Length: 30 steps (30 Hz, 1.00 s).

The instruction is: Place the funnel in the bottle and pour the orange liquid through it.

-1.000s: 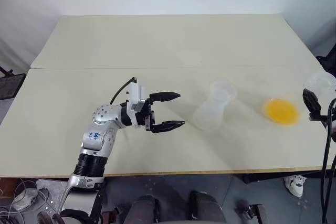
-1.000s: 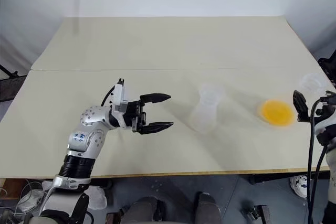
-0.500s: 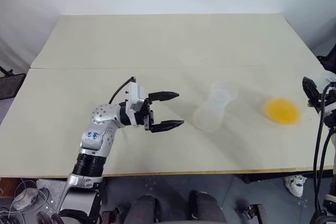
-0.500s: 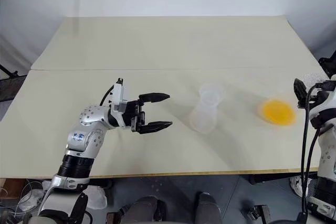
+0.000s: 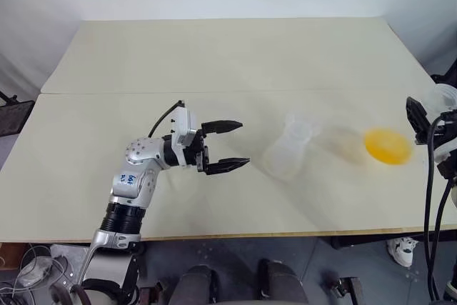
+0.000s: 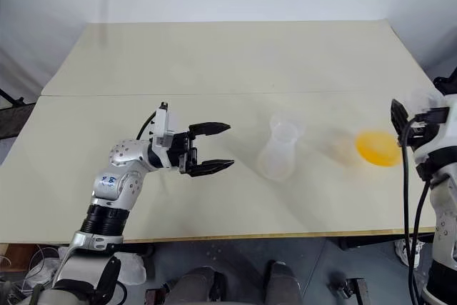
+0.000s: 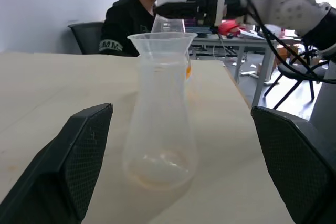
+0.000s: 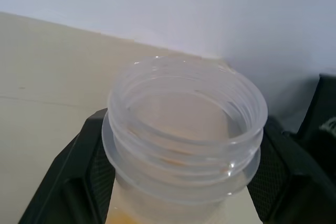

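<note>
The bench (image 5: 214,55) is pale and broad, and the bottle (image 5: 289,151) stands near its middle, upright, with the funnel (image 7: 161,43) already seated in its neck, its flared rim above the mouth. To the right of the bottle, well apart from it, the second clear flask (image 5: 389,146) is tilted in the air, the orange liquid (image 6: 378,148) pooled bright in its base. Its threaded neck (image 8: 184,124) sits between the black fingers of the right claw (image 5: 421,123), which is closed tight around it. To the left of the bottle, the left claw (image 5: 227,146) hovers spread wide, holding nothing, the bottle framed between its fingers but not touched.

The likely step is carrying the flask over to the funnel. The risks: the flask, gripped only at the neck and already leaning, may spill on the bench before its mouth is over the funnel; the light bottle is unsteadied and may tip if the flask knocks the funnel; a fast pour may overflow the small cone.
</note>
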Tool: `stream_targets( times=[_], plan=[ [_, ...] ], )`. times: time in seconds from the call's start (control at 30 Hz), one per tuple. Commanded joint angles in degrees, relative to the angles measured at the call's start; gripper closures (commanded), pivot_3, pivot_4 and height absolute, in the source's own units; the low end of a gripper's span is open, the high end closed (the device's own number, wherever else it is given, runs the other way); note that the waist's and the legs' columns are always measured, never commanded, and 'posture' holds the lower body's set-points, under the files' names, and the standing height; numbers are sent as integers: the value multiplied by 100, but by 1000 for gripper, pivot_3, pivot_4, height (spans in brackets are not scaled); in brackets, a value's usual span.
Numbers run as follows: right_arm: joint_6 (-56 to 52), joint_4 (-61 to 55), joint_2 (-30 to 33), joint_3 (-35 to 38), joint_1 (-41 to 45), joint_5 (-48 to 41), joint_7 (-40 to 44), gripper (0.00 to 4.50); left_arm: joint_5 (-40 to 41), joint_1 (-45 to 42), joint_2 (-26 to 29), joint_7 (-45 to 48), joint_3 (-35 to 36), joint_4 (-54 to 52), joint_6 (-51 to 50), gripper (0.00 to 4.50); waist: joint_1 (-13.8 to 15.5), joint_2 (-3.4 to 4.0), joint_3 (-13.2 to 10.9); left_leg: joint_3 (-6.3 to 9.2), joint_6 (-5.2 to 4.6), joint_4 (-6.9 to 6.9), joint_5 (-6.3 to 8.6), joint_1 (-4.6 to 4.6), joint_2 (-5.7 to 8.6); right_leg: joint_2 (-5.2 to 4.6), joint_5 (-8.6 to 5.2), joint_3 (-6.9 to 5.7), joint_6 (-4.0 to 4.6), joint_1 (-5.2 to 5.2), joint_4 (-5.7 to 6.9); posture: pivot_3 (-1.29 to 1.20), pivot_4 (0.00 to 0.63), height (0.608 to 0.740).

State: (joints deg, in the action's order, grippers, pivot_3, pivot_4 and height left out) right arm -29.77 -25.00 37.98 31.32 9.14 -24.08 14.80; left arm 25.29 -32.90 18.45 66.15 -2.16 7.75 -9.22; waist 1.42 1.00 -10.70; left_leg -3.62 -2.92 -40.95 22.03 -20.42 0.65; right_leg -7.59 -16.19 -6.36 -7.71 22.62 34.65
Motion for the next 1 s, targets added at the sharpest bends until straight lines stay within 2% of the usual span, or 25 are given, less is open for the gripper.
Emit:
stream_targets(
  times=[0.03,0.23,0.53,1.0],
  plan=[
    [-363,-932,232,-192,89,257,-302,1695,-44,-154,-31,-8,-49,74,114,0,5,0,0,0,0,0,0,-1,1,-1,0,0,0,0,-1,0,150,740],
    [-890,-1729,716,-1394,520,1163,-528,1695,-214,-359,16,285,-172,484,483,0,-5,0,-1,-1,0,0,0,-8,1,1,0,-2,0,7,-4,0,150,740],
    [-835,-1882,1647,-2612,897,2418,-22,1695,-338,-787,110,592,-195,953,851,0,3,-1,-1,7,0,-1,0,-34,4,-1,3,-20,-6,16,-26,0,150,740],
    [-18,-1808,2437,-3268,1045,4060,924,1695,-351,-798,50,713,-227,1069,964,0,-1,-1,-1,32,-1,-9,-1,-72,2,1,7,-52,-12,25,-47,0,150,740]
  ],
)
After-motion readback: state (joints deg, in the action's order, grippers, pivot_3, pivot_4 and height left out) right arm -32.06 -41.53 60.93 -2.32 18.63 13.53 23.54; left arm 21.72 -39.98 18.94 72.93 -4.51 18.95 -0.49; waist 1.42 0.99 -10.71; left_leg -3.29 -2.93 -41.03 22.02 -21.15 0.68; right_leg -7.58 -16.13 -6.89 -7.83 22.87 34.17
